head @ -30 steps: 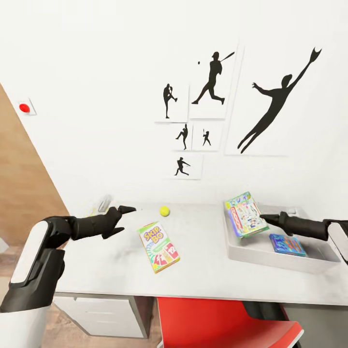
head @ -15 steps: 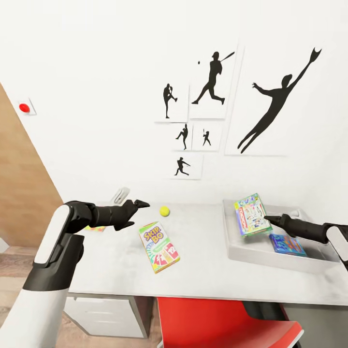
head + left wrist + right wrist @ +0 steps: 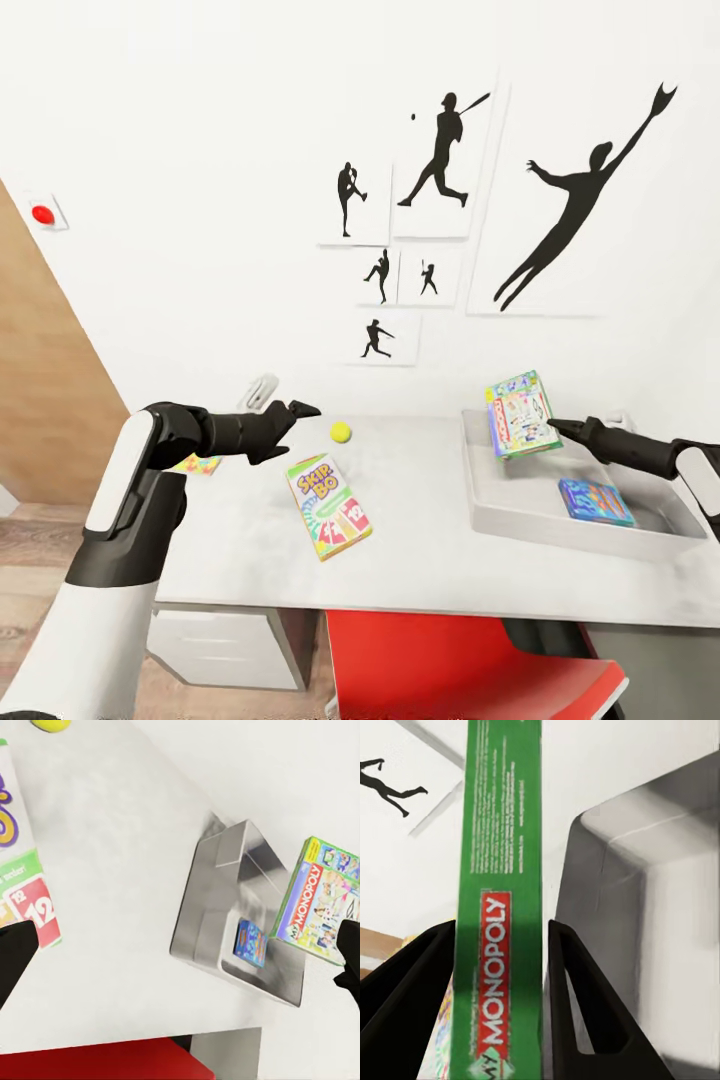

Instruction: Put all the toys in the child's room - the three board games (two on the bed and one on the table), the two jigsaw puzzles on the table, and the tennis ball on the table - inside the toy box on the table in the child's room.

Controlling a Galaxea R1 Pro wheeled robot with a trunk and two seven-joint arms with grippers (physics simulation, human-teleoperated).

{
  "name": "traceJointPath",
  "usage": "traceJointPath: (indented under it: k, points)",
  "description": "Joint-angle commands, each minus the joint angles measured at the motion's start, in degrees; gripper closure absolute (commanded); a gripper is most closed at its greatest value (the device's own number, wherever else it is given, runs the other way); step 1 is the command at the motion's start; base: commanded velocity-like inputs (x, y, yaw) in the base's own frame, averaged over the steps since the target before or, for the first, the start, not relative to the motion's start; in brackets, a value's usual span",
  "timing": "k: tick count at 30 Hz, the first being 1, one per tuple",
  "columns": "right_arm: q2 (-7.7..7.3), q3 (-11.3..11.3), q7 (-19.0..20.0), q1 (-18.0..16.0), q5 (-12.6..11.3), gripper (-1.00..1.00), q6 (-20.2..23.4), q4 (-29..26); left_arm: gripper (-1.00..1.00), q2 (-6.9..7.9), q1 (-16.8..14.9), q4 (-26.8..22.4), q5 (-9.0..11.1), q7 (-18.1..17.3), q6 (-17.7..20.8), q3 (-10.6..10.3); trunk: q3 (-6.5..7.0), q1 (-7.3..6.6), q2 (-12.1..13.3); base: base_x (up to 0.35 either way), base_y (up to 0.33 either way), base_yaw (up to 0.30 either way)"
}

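My right gripper (image 3: pixel 556 428) is shut on the edge of a green Monopoly board game (image 3: pixel 520 413), holding it tilted above the back left of the grey toy box (image 3: pixel 560 538). In the right wrist view both fingers (image 3: pixel 574 982) clamp the box's green side (image 3: pixel 502 870). A blue board game (image 3: pixel 595 502) lies flat inside the toy box. The SKIP-BO board game (image 3: pixel 329 505) lies on the table (image 3: pixel 430 570). The tennis ball (image 3: pixel 341 432) sits near the wall. My left gripper (image 3: pixel 300 409) hovers open just left of the ball. A jigsaw puzzle (image 3: pixel 195 464) peeks out behind my left arm.
A red chair (image 3: pixel 470 665) is pushed under the table's front edge, beside a white drawer unit (image 3: pixel 220 650). A small white object (image 3: pixel 262 392) stands by the wall behind my left gripper. Baseball silhouette pictures (image 3: pixel 440 150) hang above. Bare tabletop lies between SKIP-BO and the toy box.
My left arm has risen and reached right, towards the tennis ball. The right gripper has carried the Monopoly box up and back over the toy box. The view has shifted slightly.
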Motion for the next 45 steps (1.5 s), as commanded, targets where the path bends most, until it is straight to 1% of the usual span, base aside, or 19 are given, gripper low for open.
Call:
traceJointPath:
  k: [1, 3, 6, 8, 13, 14, 15, 22, 26, 31, 45]
  points:
    - [-0.07, -0.14, 0.85, -0.07, 0.16, 1.00, 0.20, 0.02, -1.00, 0.02, -0.18, -0.04, 0.52, 0.74, 0.12, -0.01, -0.22, 0.03, -0.13, 0.000, 0.000, 0.000]
    - [-0.27, -0.17, 2.59, -0.09, 0.16, 1.00, 0.28, 0.03, -1.00, 0.11, -0.90, -0.01, 0.78, 1.02, 0.12, 0.02, -0.40, 0.03, -0.13, 0.000, 0.000, 0.000]
    - [-0.41, -0.20, 5.48, -0.10, 0.19, 1.00, 0.39, 0.04, -1.00, 0.11, -2.38, 0.03, 1.83, 1.51, 0.12, 0.04, -0.68, 0.03, -0.13, 0.000, 0.000, 0.000]
    - [-0.47, -0.24, 8.24, -0.10, 0.26, 1.00, 0.64, 0.31, -1.00, -0.07, -3.43, 0.04, 2.87, 2.29, 0.12, 0.02, -0.86, 0.03, -0.13, 0.000, 0.000, 0.000]
    - [-0.41, -0.28, 9.63, -0.04, 0.25, 1.00, 0.95, 0.99, -1.00, -0.26, -5.56, -0.08, 5.73, 3.73, 0.11, -1.10, -1.32, 0.03, -0.13, 0.000, 0.000, 0.000]
    - [-0.21, -0.24, 9.57, -0.02, 0.30, 1.00, 0.96, 2.14, -1.00, -0.37, -6.33, -0.11, 6.56, 4.38, 0.07, -1.38, -1.41, 0.03, -0.13, 0.000, 0.000, 0.000]
    - [-0.16, -0.20, 9.54, -0.02, 0.29, 1.00, 0.96, 3.08, -1.00, -0.38, -6.43, -0.12, 6.77, 4.54, 0.06, -1.47, -1.50, 0.03, -0.13, 0.000, 0.000, 0.000]
    - [-0.27, -0.20, 9.69, -0.06, 0.18, 1.00, 1.08, 5.08, -1.00, -0.44, -6.54, -0.13, 7.12, 4.73, 0.04, -1.69, -2.14, 0.03, -0.13, 0.000, 0.000, 0.000]
    - [-0.14, -0.21, 9.58, -0.08, 0.22, 1.00, 2.99, 5.27, -1.00, -0.45, -6.57, -0.13, 7.15, 4.73, 0.04, -1.70, -2.51, 0.03, -0.13, 0.000, 0.000, 0.000]
    - [-0.08, -0.15, 9.53, -0.10, 0.24, 1.00, 3.93, 5.31, -1.00, -0.45, -6.56, -0.13, 7.14, 4.74, 0.04, -1.70, -2.97, 0.03, -0.13, 0.000, 0.000, 0.003]
    - [-0.39, -0.29, 9.35, -0.10, 0.26, 1.00, 4.21, 5.49, -1.00, -0.45, -6.67, -0.13, 7.14, 4.74, 0.04, -1.70, -4.25, 0.03, -0.13, 0.000, 0.000, 0.072]
